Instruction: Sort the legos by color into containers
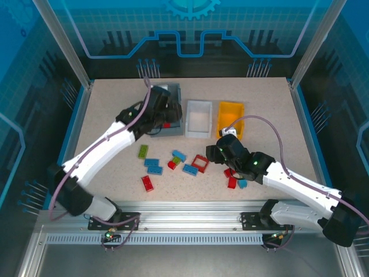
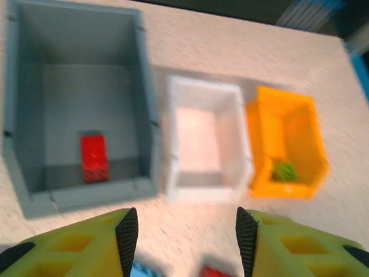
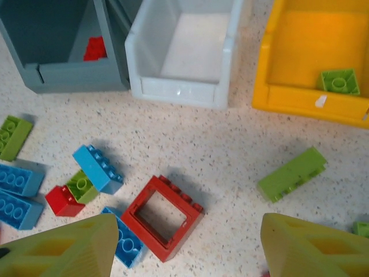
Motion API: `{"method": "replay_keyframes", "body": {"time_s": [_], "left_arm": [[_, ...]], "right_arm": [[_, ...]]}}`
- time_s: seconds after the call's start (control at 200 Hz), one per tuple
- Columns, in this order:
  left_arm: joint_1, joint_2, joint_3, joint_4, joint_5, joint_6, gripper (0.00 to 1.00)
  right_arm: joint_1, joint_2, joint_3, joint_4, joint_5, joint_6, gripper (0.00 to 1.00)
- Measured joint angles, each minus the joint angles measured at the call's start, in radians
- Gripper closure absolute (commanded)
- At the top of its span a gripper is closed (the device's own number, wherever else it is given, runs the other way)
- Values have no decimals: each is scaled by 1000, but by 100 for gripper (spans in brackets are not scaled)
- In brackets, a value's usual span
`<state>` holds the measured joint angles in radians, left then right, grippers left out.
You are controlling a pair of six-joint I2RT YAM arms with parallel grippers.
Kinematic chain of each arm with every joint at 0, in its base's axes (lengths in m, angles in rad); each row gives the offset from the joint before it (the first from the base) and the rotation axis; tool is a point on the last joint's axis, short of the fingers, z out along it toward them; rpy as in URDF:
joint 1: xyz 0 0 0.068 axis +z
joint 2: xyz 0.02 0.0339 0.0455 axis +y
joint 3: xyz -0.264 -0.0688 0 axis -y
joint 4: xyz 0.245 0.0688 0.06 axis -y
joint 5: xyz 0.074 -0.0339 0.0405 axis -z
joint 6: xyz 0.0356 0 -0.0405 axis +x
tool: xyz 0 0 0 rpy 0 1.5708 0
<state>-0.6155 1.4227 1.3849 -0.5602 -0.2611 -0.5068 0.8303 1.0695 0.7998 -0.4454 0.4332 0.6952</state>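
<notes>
**1. Left gripper** [image 2: 184, 242]: jaws moderately parted with nothing between them, hovering over the near wall of the dark grey bin [image 2: 147, 115].

**2. Dark grey bin**, leftmost container: one red brick [image 2: 94, 157] on its floor, long axis running near to far.

**3. White bin** [image 2: 243, 138], middle: no brick seen inside.

**4. Orange-yellow bin** [image 3: 300, 104], rightmost: one lime green brick [image 3: 339, 81], hollow underside up.

**5. Loose legos** on the table [image 3: 230, 144], near of the bins:
- A blue brick [image 3: 98, 168] lies among red, blue and green neighbours at left.
- The red square frame [image 3: 161, 216] lies flat, turned diagonal to the bins.
- A long lime green brick [image 3: 292, 173] lies to its right, long axis running near-left to far-right.

**6. Right gripper** [image 3: 187, 231]: jaws wide and holding nothing, poised above the frame.

**Handling note:** the next step is probably another pick.
- For the long green brick, turn the wrist so the fingers close across its narrow width.
- Descend straight and stay clear of the frame.
- For the frame, grip one rail squarely.
</notes>
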Motion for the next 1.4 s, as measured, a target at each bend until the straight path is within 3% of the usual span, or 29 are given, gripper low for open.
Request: {"method": "replay_keyframes", "body": {"time_s": [0.26,0.465,0.85,1.085,1.401], "left_arm": [[-230,-305,-395,60,2,-158,47],[-341,-478,-617,78,-20,-286,47],[-357,-506,-649,117,-49,-333,47],[-372,-452,-649,154,-48,-333,47],[-396,-446,-649,203,-38,-330,47]], "right_arm": [[16,269,79,-34,-111,-95,39],[10,299,81,-91,-100,-106,40],[-214,276,32,-269,-27,55,28],[-335,304,24,-270,-100,151,28],[-364,370,23,-251,-158,208,35]]}}
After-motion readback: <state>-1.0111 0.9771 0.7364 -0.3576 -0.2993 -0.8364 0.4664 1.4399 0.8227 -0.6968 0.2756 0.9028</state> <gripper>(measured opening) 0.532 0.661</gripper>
